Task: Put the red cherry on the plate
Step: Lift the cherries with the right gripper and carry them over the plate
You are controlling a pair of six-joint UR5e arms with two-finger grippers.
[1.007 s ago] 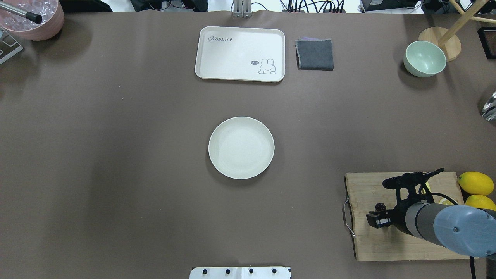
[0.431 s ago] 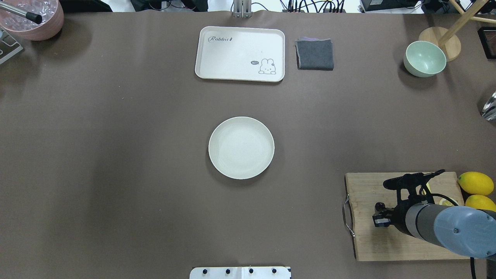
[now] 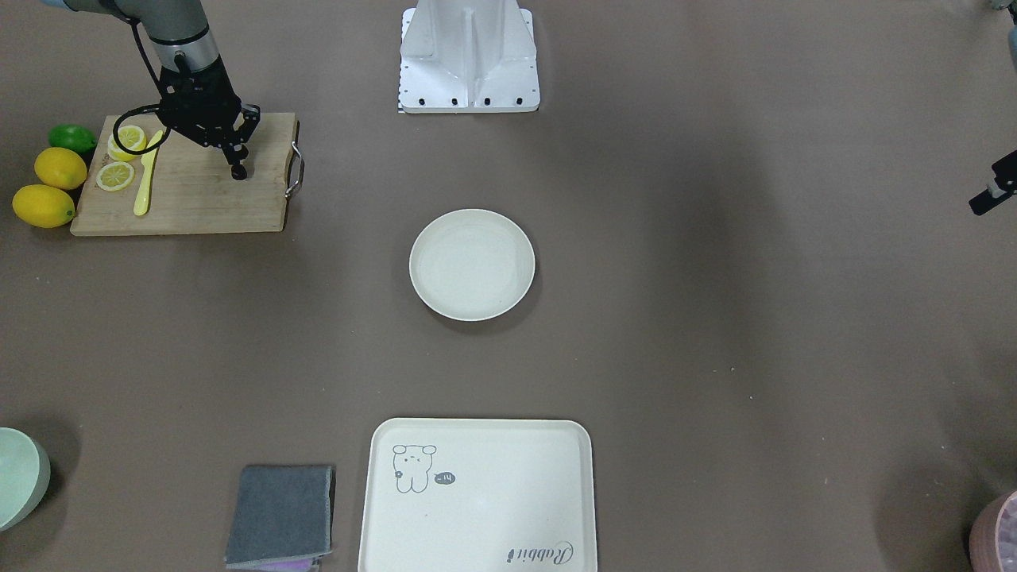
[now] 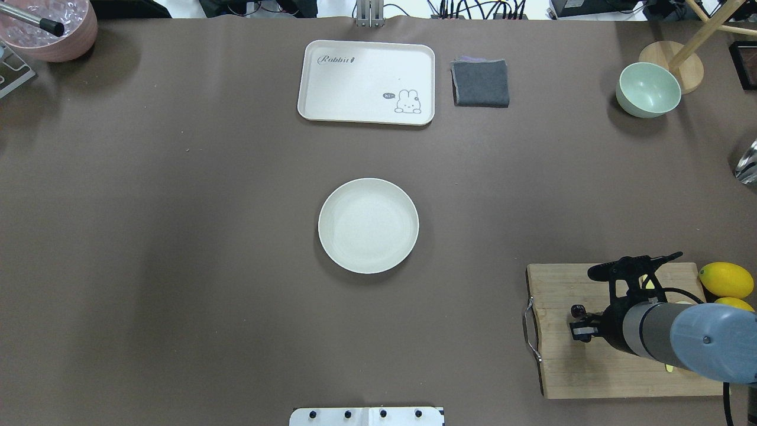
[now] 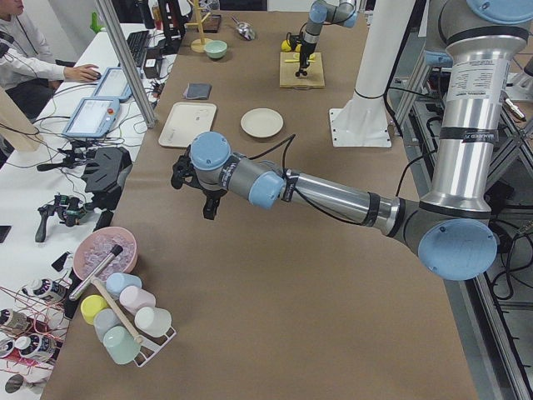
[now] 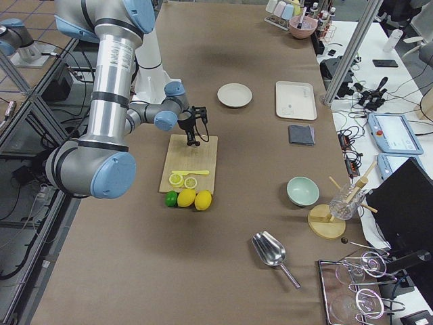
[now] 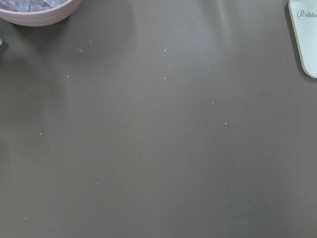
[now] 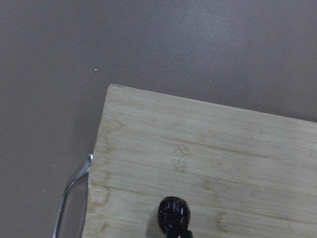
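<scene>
The red cherry (image 3: pixel 238 171) is a tiny dark pair at the handle end of a wooden cutting board (image 3: pixel 199 202). My right gripper (image 3: pixel 237 161) stands over it with its fingers closed on the cherry's top. From overhead, the cherry (image 4: pixel 576 309) shows just beyond the gripper (image 4: pixel 582 329). In the right wrist view one dark cherry (image 8: pixel 174 212) sits low in the middle, over the board. The plate (image 4: pixel 368 225) is off-white, round and bare at the table's centre, far from the cherry. My left gripper (image 3: pixel 991 191) hovers high above the table, and I cannot tell its state.
Lemon slices (image 3: pixel 117 175) and a yellow knife (image 3: pixel 145 184) lie on the board, with whole lemons (image 4: pixel 725 280) beside it. At the far edge are a cream tray (image 4: pixel 366 81), a grey cloth (image 4: pixel 480 83), a green bowl (image 4: pixel 648 90) and a pink bowl (image 4: pixel 50 32).
The right gripper's fingers have closed from wide apart to together at the cherry. The right arm has shifted slightly to the right. The plate has not moved.
</scene>
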